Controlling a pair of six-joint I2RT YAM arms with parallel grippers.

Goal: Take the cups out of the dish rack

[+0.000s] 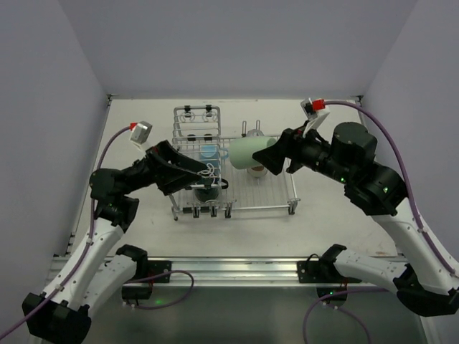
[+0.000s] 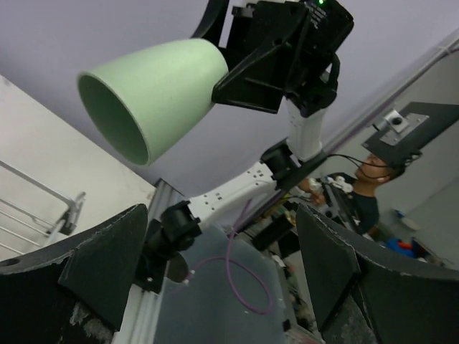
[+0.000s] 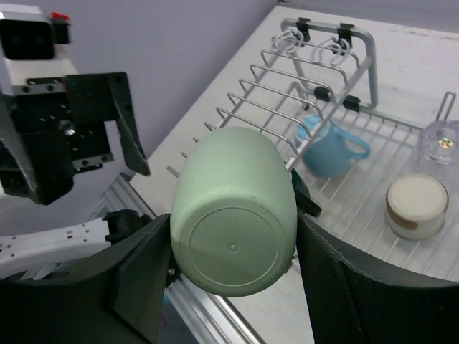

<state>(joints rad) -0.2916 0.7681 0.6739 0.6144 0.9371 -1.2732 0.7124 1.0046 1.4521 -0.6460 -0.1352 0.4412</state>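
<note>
Right gripper (image 3: 233,244): closed on the base end of the pale green cup (image 3: 233,183), 1 finger on each side. The cup lies on its side in the air, mouth toward the left arm, over the middle of the dish rack (image 3: 315,86) flat grid. In the overhead view it looks clear of the wire.

Left gripper (image 2: 222,222): jaws wide, nothing between them. It hangs over the raised section at the rack's left end, with the green cup's mouth straight ahead of it. This could be a handover or a reach for a cup below; cannot tell which.

Rack sits mid-table (image 1: 337,215), toward the far edge. In it:
- light-blue mug (image 3: 326,147), under the raised section, handle out to the right
- cream-white cup with a brown patch, mid-grid, below the held cup
- clear glass (image 3: 441,140), far edge of the grid
- dark teal cup (image 1: 208,191), near-left corner, mostly in view under the raised section's wire

Count: 4 in the rack, 1 in the air, 0 set down.

Risks:
1. The cup wall tapers toward the base, so the squeeze could slide the cup out mouth-first onto the cream-white cup.
2. With the 2 grippers this close, a left finger striking the rim could lever the cup loose.
3. A left finger snagging the wire loops would drag the rack and could tip the glass.
</note>
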